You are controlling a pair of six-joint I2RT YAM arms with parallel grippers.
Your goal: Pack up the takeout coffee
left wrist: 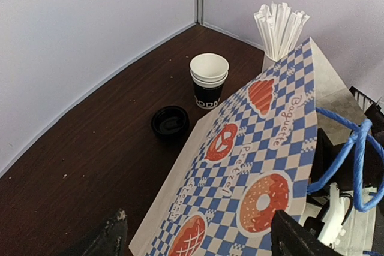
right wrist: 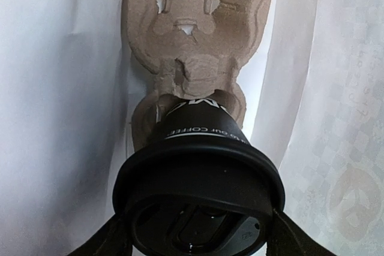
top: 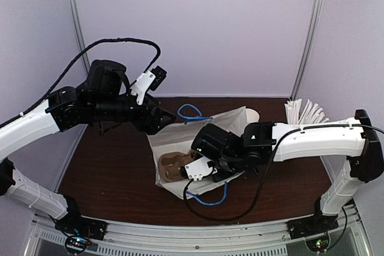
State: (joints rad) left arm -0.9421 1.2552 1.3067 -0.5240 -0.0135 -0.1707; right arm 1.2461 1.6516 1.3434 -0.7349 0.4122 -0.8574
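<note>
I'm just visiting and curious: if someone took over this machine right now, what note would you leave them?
Left claw: open, at the paper bag's raised side.
Right claw: shut on the takeout coffee, inside the bag.
Cup's base is at the near pocket of the cardboard carrier; seated or not, cannot tell.
Done: cup lidded and inside the bag.
To do: probably seat it, let go, withdraw.

The checkered paper bag (left wrist: pixel 240 166), right of centre in the left wrist view, reads "Baguette" and "Pretzel" in curly script; a third word lower down is illegible. The stack of cups (left wrist: pixel 209 82), upper centre, shows white "ODM", cut off. The takeout coffee (right wrist: pixel 201 127), centre of the right wrist view, says "our COFFEE".
</note>
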